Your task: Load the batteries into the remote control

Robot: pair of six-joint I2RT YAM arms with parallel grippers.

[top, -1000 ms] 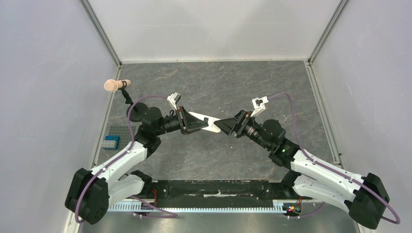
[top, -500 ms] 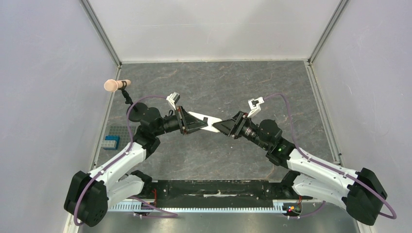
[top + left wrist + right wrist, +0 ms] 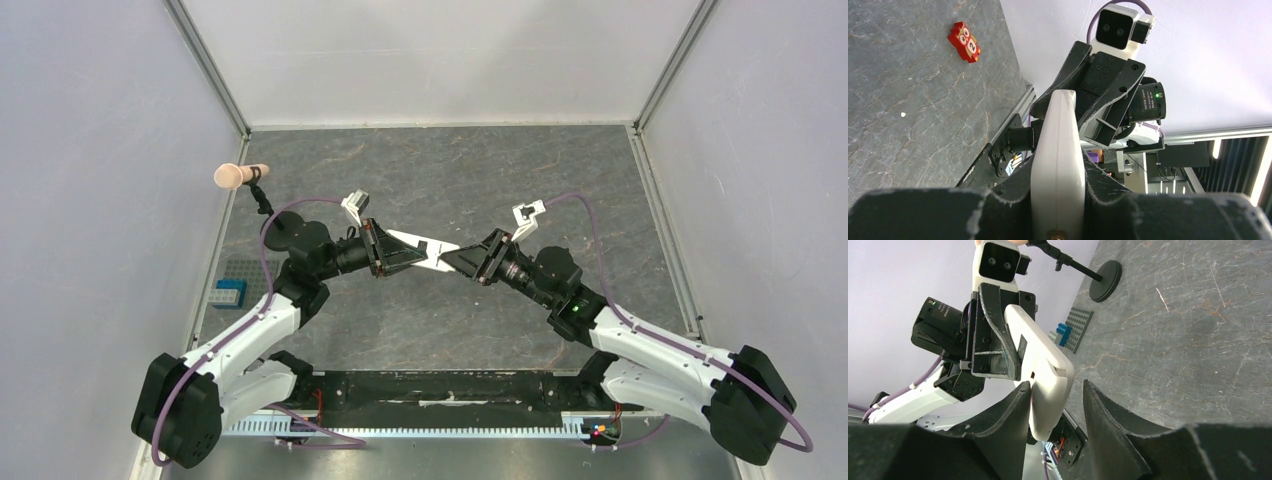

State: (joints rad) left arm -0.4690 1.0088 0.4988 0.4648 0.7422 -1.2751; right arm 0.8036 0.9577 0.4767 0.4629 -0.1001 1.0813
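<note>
Remote control (image 3: 1040,355) held above bench (image 3: 450,180), left pincer (image 3: 412,258) clamped on it; right pincer (image 3: 1055,385) half-open, straddling free end; batteries unseen, loading apparently not done

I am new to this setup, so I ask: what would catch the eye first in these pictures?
At the centre, the left gripper holds a white remote control in the air, and the right gripper straddles its free end, not fully shut. A red owl-faced block lies on the grey tabletop.
</note>
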